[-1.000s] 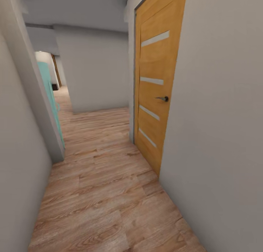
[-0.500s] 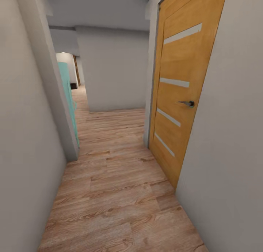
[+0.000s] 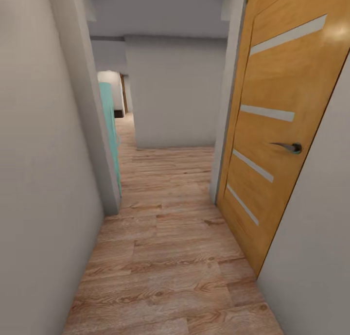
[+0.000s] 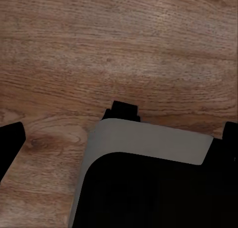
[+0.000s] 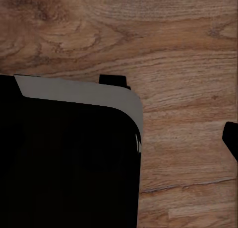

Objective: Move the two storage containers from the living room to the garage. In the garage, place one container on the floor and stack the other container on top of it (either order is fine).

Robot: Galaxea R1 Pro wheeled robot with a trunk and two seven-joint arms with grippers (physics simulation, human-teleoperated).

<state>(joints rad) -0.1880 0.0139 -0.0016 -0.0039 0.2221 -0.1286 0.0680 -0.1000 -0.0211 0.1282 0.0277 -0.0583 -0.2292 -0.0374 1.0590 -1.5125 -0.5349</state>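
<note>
The two storage containers are out of view. I am in a narrow hallway with a light wood plank floor (image 3: 170, 257). An orange wooden door (image 3: 282, 111) with four glass slits stands shut on the right, its dark lever handle (image 3: 288, 147) near my eye line. In the left wrist view my left gripper (image 4: 119, 138) hangs open over the planks, a black fingertip (image 4: 10, 143) at either side and nothing held. In the right wrist view my right gripper (image 5: 119, 138) also looks open and empty; one fingertip (image 5: 231, 138) shows, the other blends into my dark base (image 5: 69, 158).
Pale grey walls close in on the left (image 3: 39, 179) and on the right past the door (image 3: 311, 276). A teal panel (image 3: 111, 131) juts from behind the left wall corner. A grey wall (image 3: 175, 92) blocks the far end; the passage continues to its left.
The camera has moved forward along the hallway and turned: the orange door now looms larger at the right and the left wall corner is nearer.
</note>
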